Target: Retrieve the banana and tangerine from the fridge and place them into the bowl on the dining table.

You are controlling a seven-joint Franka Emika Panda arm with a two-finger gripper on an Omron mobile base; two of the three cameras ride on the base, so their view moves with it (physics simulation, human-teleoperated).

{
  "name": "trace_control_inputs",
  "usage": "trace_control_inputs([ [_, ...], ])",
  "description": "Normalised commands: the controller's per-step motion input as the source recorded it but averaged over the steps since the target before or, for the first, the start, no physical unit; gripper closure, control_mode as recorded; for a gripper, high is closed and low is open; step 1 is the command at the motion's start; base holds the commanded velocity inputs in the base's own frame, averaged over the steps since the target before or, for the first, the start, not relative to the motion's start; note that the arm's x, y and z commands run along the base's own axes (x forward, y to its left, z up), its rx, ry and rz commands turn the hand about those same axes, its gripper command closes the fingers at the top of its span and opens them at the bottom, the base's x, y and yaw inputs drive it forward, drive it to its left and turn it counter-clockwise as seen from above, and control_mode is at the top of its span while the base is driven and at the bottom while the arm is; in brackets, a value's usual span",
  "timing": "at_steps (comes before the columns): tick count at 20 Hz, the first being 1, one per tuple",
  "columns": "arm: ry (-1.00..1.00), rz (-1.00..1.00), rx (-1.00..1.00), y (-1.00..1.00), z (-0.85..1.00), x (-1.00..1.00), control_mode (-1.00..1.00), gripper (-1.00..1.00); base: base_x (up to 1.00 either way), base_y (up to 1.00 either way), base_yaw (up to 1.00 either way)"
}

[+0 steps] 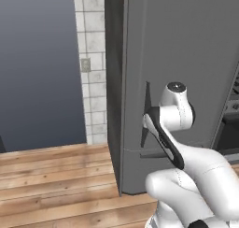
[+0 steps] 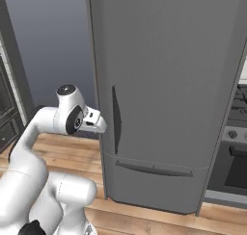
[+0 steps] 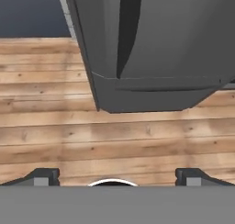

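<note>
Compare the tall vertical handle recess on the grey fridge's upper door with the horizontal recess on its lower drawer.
The dark vertical handle recess stands upright near the upper door's left edge; the horizontal drawer recess lies flat across the drawer front. The vertical one bulges wider at mid-height; the horizontal one stays slim. Both are dark curved slots in the matte grey fridge.

Flat, even rendered light, no glare. Soft, low-resolution edges. Tall matte grey fridge [image 2: 169, 84] shaded darker on side face, upper centre of left base view.

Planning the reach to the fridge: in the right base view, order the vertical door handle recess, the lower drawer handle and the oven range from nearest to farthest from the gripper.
1. Vertical handle recess, just right of the gripper.
2. Lower drawer handle, below and right.
3. Oven range, far right, past the fridge.
</note>
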Motion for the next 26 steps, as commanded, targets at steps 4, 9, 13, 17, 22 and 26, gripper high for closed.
trace_control_inputs([
  [4, 0.02, 0.00, -0.01, -0.40, -0.44, 0.54, -1.00, -1.00, 0.00, 0.00, 0.00],
  [9, 0.00, 0.03, 0.00, -0.37, -0.34, 0.37, -1.00, -1.00, 0.00, 0.00, 0.00],
  [13, -0.03, 0.04, 0.00, -0.25, -0.17, 0.42, -1.00, -1.00, 0.00, 0.00, 0.00],
  [17, -0.08, 0.04, 0.00, -0.12, -0.03, 0.47, -1.00, -1.00, 0.00, 0.00, 0.00],
  [22, -0.08, 0.03, 0.00, -0.05, 0.00, 0.50, -1.00, -1.00, 0.00, 0.00, 0.00],
  [26, -0.04, 0.01, 0.01, 0.00, 0.00, 0.55, -1.00, -1.00, 0.00, 0.00, 0.00],
])
